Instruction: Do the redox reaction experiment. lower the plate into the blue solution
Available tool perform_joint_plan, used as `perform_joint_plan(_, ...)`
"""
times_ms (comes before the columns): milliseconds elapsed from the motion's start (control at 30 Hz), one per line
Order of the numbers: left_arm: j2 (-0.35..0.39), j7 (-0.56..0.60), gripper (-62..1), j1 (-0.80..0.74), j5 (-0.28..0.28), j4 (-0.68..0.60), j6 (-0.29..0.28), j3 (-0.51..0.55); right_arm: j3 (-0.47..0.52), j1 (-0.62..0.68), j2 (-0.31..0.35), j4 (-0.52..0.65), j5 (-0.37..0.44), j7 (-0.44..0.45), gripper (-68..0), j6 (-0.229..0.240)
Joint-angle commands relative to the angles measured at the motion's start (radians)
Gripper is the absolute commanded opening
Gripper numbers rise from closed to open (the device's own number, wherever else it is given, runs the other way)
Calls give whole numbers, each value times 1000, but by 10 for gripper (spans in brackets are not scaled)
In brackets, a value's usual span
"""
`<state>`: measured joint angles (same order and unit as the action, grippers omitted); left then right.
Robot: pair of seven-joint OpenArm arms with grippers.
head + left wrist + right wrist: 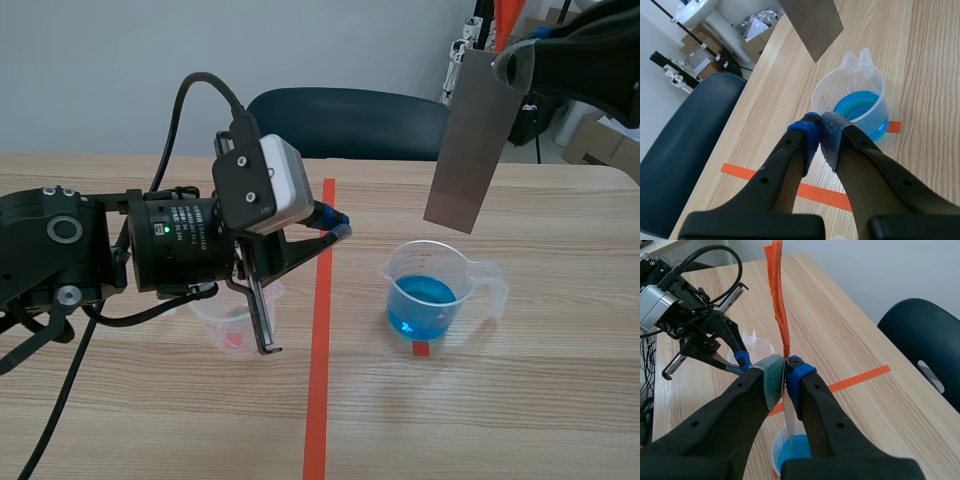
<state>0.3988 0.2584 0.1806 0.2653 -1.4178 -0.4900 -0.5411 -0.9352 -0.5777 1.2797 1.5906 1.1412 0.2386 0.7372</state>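
Up high on the right side, the right gripper (785, 371) pinches the top of the plate (468, 145) tight between its two pads. The plate is flat, grey and thin, and it hangs tilted in the air. Its bottom edge is over the beaker (425, 258) but does not touch it; there is a gap of air between that edge and the rim. From the right wrist view the plate shows only as a thin line going down toward the beaker's open mouth. The blue solution (422, 300) fills just the low part of the beaker, so the walls above it are bare and clear. The mouth is wide and round, with a spout on one side and a handle on the other. The left gripper (821, 125) is closed with nothing in it, and its two tips press together. It sits low and points at the beaker, with its tips over the orange tape line (320, 360) and some bare table (540, 400) between them and the beaker. Under the left arm stands a small clear cup (232, 322), well apart from the beaker. A dark chair (350, 120) is behind the far edge of the table.
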Motion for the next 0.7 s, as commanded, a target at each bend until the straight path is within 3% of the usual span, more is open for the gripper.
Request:
perform_joint_plan(0,-7,14,-573,5,-10,-19,8,1,12,-15,6,6,11,18,-669,8)
perform_joint_plan(467,10,16,-573,-20,-15,-19,8,37,12,-15,6,6,11,18,-669,8)
perform_joint_plan(667,49,111,-573,-99,-18,-19,8,113,12,-15,6,6,10,18,-669,8)
